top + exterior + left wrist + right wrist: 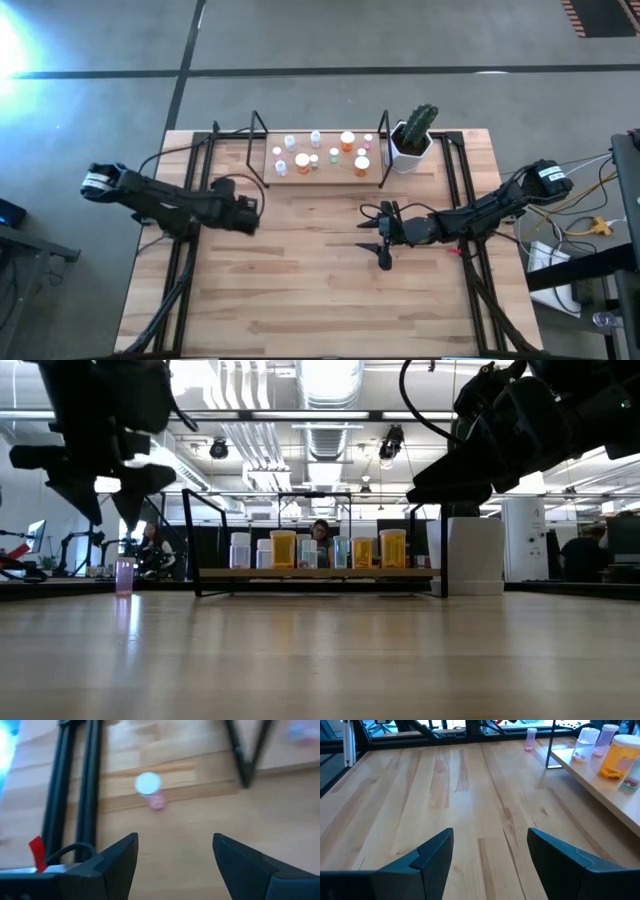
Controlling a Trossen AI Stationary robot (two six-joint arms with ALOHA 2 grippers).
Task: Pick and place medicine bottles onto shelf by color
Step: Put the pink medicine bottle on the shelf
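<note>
The shelf [322, 172] stands at the table's far middle, and several white-capped bottles stand on its light-wood board [320, 573], among them orange ones [283, 550] and pale ones [590, 742]. One small pink bottle [151, 789] stands upright on the table left of the shelf; it also shows in the low view [124, 575] and the right wrist view [531, 739]. My left gripper [175, 845] is open and empty, fingers pointing down, above and just short of that bottle [113, 515]. My right gripper [490, 840] is open and empty, level over the table's middle right [376, 236].
A white square pot with a green cactus [412, 140] stands right of the shelf. Black rails [75, 785] run along the table's left side close to the pink bottle, and the shelf's black upright [247, 755] stands on its other side. Bare wood [460, 810] lies before my right gripper.
</note>
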